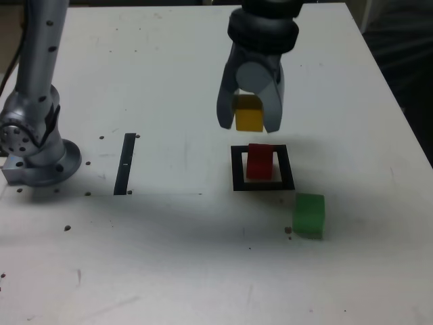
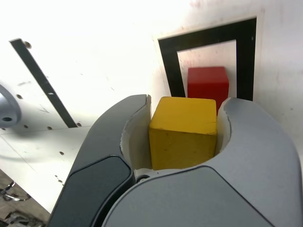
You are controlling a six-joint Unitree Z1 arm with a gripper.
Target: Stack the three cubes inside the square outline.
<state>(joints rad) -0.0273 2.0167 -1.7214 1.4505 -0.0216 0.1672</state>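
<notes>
Yellow cube (image 1: 249, 117) is clamped in the end effector (image 1: 249, 116), raised above the surface (image 1: 169, 257). Red cube (image 1: 260, 161) sits inside the square outline (image 1: 237, 168). Green cube (image 1: 309, 214) rests just outside it.

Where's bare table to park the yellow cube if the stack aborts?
Open table along the near edge and between the black strip and square outline. Crowded: the outline holds the red cube, green cube beside its corner, gripper above.
</notes>
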